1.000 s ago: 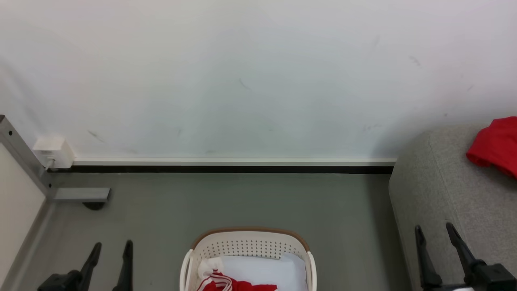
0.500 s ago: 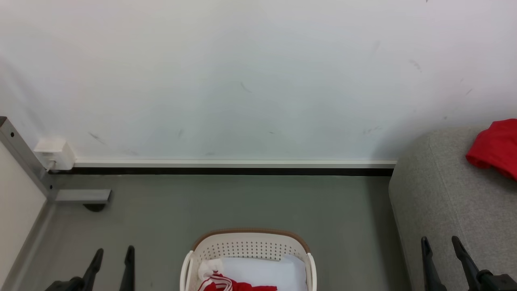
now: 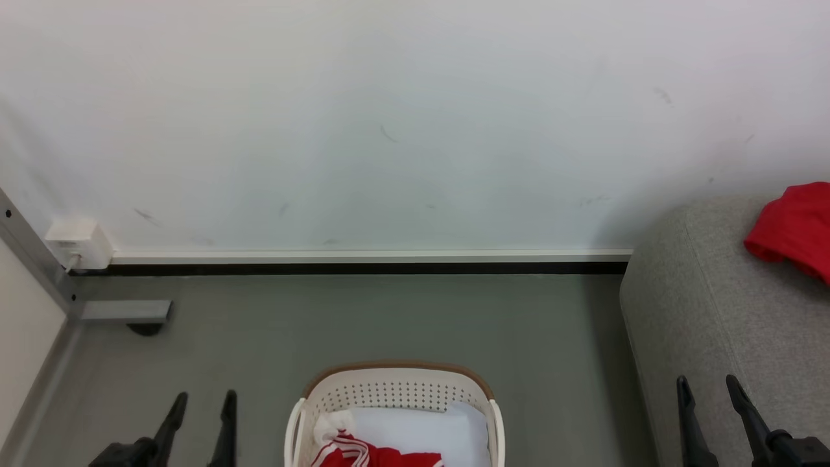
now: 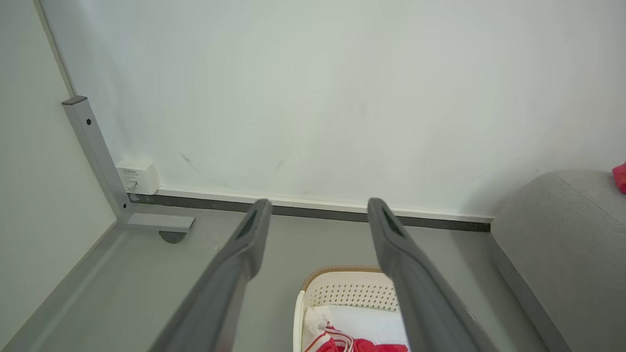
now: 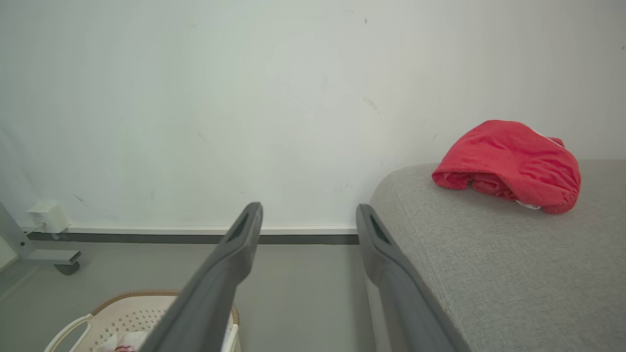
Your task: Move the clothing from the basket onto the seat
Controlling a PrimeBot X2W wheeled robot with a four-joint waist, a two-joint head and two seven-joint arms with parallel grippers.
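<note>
Gaping empty, left gripper (image 3: 204,397) and right gripper (image 3: 707,383); seat (image 5: 489,283) bears one garment (image 5: 508,164), basket (image 3: 395,370) perhaps one (bunched).

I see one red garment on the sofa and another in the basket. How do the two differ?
The red garment on the sofa lies on the grey sofa; the red garment in the basket sits inside the white basket. The sofa one looks almost plain red, bunched into a mound; the basket one shows red-and-white stripes and a white part. Both are bright red soft cloth.
</note>
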